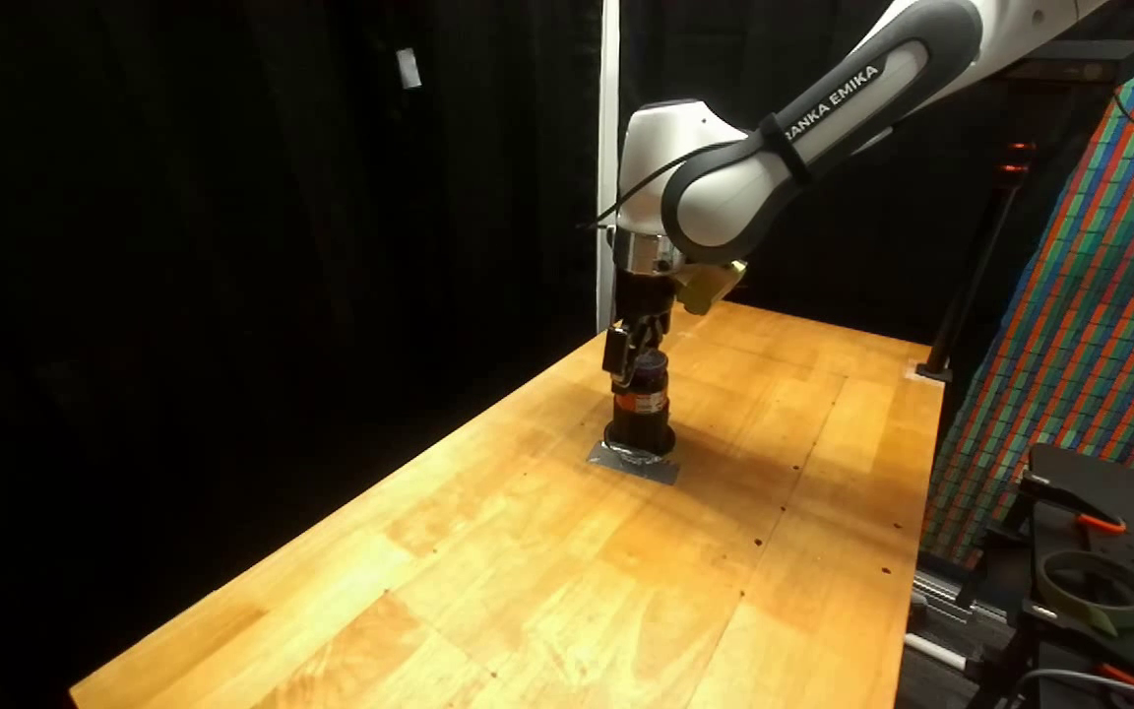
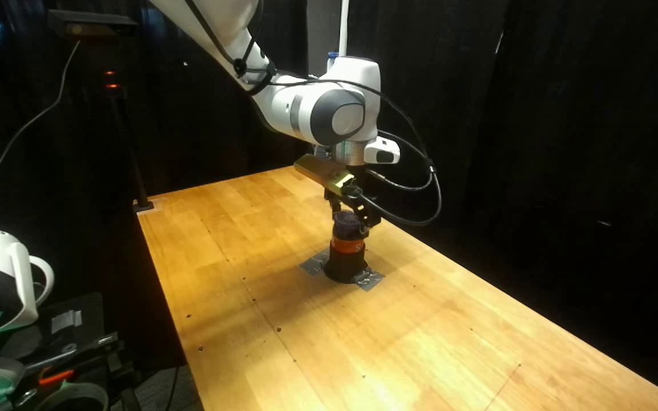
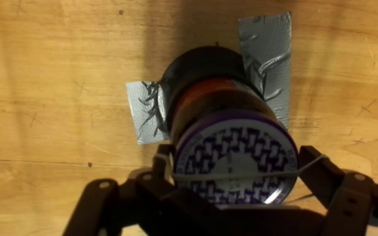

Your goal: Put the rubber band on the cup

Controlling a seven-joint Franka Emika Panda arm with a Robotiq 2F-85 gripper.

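The cup [image 1: 642, 402] is a dark cylinder with an orange band and a purple-and-white patterned lid. It stands upright on the wooden table in both exterior views [image 2: 345, 264], its base taped down. My gripper [image 2: 350, 221] points down at the cup's top. In the wrist view the fingers [image 3: 237, 155] are spread apart, one on each side of the lid [image 3: 235, 141]; I cannot tell whether they touch it. The pale rubber band [image 3: 235, 176] is stretched between the two fingers and crosses over the lid. Its other strand is mostly hidden behind the gripper.
Grey tape strips [image 3: 267, 42] hold the cup's base to the table [image 1: 567, 591]. A black stand [image 2: 129, 148] rises at the table's far corner. A dark cart with a tape roll [image 1: 1094, 588] stands beside the table. Black curtains hang behind.
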